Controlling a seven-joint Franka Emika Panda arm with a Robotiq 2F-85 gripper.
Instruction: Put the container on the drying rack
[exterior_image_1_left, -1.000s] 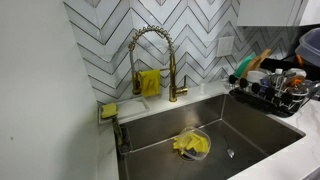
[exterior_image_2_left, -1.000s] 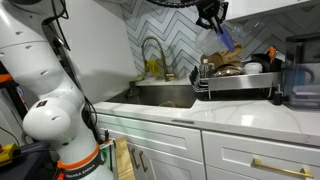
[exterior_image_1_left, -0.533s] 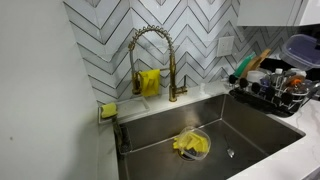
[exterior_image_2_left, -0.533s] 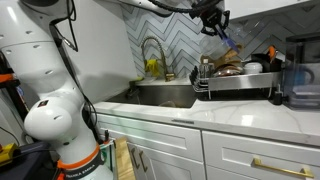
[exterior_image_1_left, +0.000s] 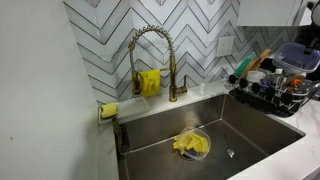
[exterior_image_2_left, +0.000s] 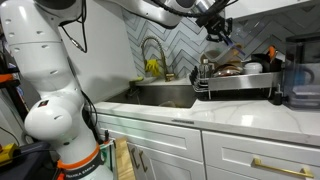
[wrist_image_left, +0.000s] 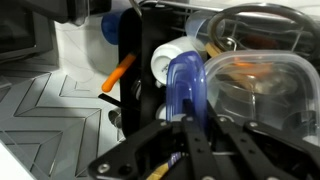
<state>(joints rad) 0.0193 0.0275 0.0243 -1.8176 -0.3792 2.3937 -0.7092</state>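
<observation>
While my pincer (wrist_image_left: 190, 125) grips the container (exterior_image_1_left: 298, 55) by its rim just above the drying rack (exterior_image_2_left: 236, 82), I should lower slowly, find a gap among the dishes (wrist_image_left: 165, 62), then let go only once it rests.

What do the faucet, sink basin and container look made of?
Faucet: metal with a brass-gold finish and glossy highlights. Sink basin: likely stainless steel, with a dull grey brushed sheen. Container: probably plastic, translucent with a rounded moulded rim.
</observation>
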